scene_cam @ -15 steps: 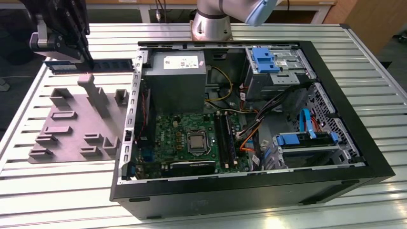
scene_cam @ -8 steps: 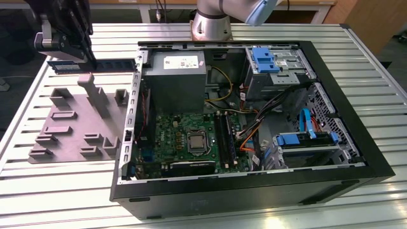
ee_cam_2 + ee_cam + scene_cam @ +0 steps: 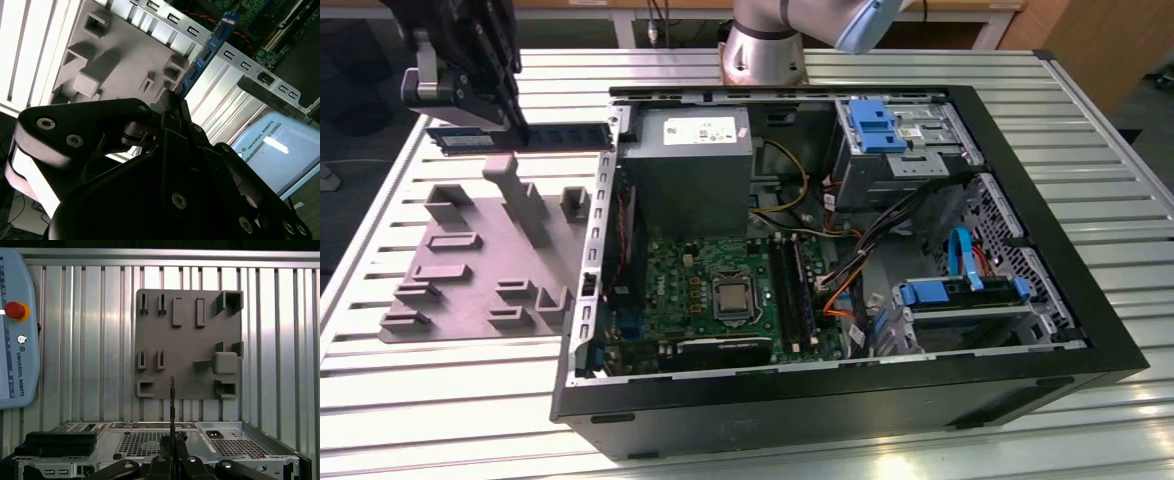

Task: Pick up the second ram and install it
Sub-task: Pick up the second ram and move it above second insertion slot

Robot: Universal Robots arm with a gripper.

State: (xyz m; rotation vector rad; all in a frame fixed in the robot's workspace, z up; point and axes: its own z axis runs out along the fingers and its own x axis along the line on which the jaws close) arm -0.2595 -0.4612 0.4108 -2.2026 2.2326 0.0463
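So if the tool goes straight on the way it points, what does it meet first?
Probably the grey holder plate, near its edge, with the held second ram touching first; depth is unclear.

The holder plate [image 3: 467, 260] lies on the table [image 3: 440, 400], at the exterior view's left of the computer case [image 3: 854, 400] — the second ram [image 3: 567, 135], gripped by the gripper [image 3: 500, 128], hangs above the plate.

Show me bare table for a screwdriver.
Bare slats of the table lie nearer the camera than the holder plate and computer case. Crowded: inside the case, and past the plate's far edge where the gripper holds the second ram.
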